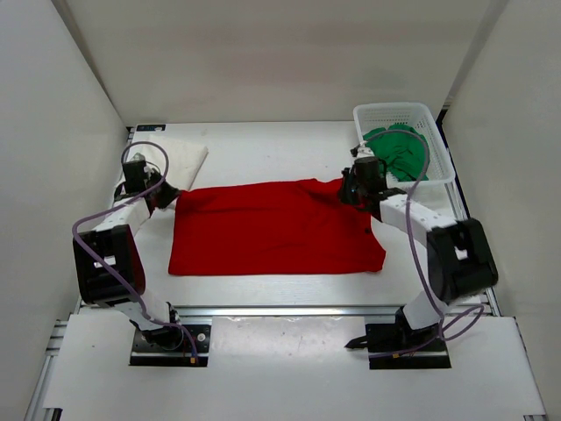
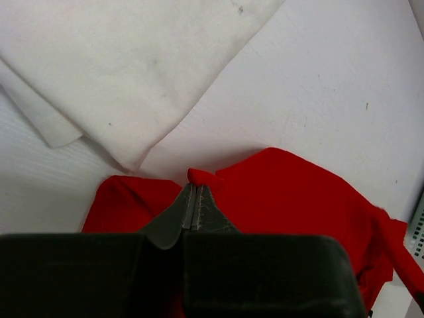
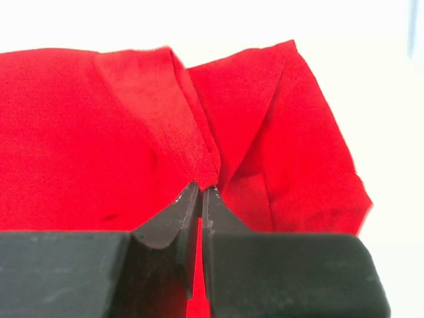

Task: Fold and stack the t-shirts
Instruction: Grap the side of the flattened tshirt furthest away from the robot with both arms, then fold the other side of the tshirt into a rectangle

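Observation:
The red t-shirt [image 1: 273, 228] lies spread flat across the middle of the table. My left gripper [image 1: 168, 195] is shut on its far left corner; in the left wrist view a small tuft of red t-shirt [image 2: 278, 199] sticks out above the left gripper [image 2: 193, 189]. My right gripper [image 1: 351, 189] pinches the far right edge, and the right wrist view shows a ridge of the red t-shirt [image 3: 99, 132] gathered into the right gripper [image 3: 201, 189]. The white t-shirt [image 1: 180, 153] lies folded at the far left, also seen as white t-shirt [image 2: 126, 66]. The green t-shirt [image 1: 399, 151] sits crumpled in the basket.
A white mesh basket [image 1: 434, 132] stands at the far right corner of the table, just behind my right arm. White walls enclose the table on three sides. Purple cables loop off both arms.

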